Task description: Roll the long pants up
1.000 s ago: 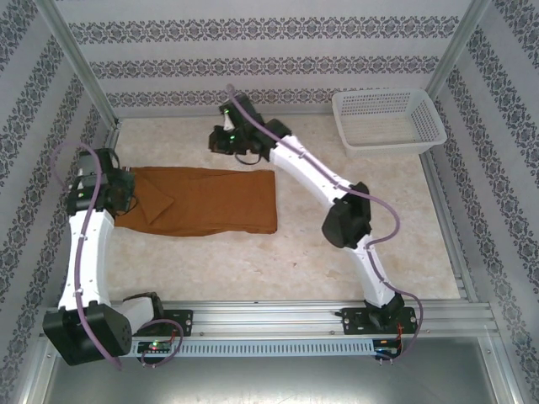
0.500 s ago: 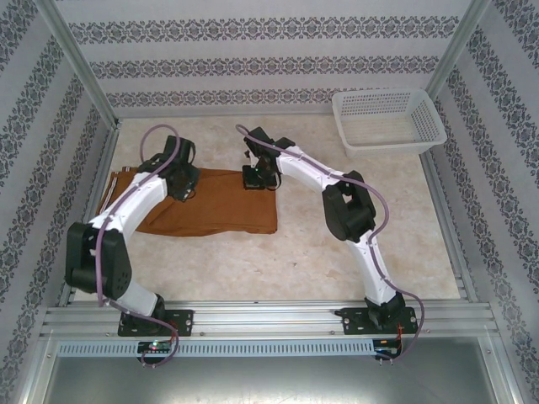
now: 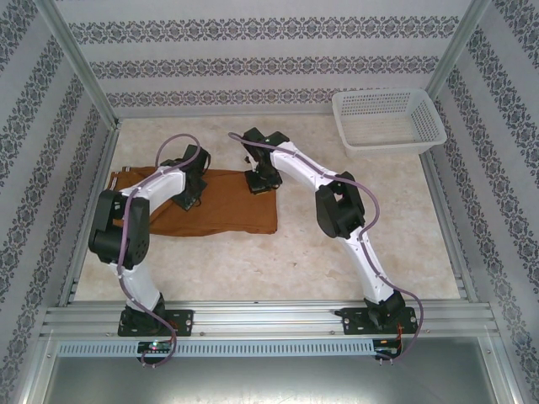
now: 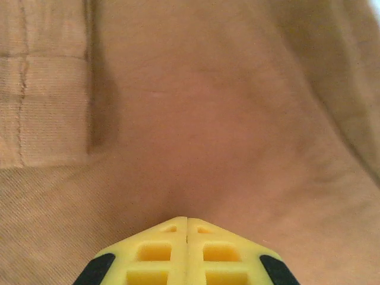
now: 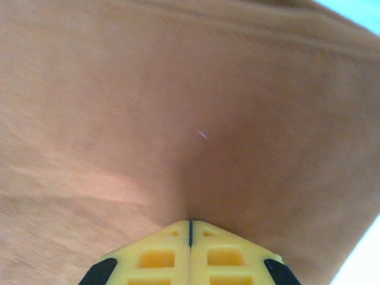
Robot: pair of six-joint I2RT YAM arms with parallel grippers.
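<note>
The long pants (image 3: 227,206) lie flat on the left half of the table (image 3: 320,261). They run left to right, with their left end close against the left frame rail. Their far edge runs fairly straight, the near edge wavers, and the right end is cut square about mid-table.

The left gripper (image 3: 187,200) is down on the cloth about midway between the far and near edges, near the middle of the garment. The right gripper (image 3: 259,185) is down near the far right corner, just inside the square end.

Seen from the left wrist, the left gripper (image 4: 187,221) has its yellow fingertips (image 4: 157,252) closed together with only a hairline seam between them. They press into the cloth (image 4: 208,119), which dimples around them, and a stitched panel edge (image 4: 89,77) runs to the left of them. The right wrist view shows the right gripper (image 5: 190,223) closed the same way, on smooth cloth (image 5: 148,107). A folded edge runs across the top, with pale table (image 5: 359,12) beyond it. I cannot tell whether either pair of tips has pinched any fabric.

Wide pale tabletop stretches from the pants' near edge to the arm bases and from the right end across to the right rail. A white basket (image 3: 392,150) sits in the far right corner, well apart from the garment.
</note>
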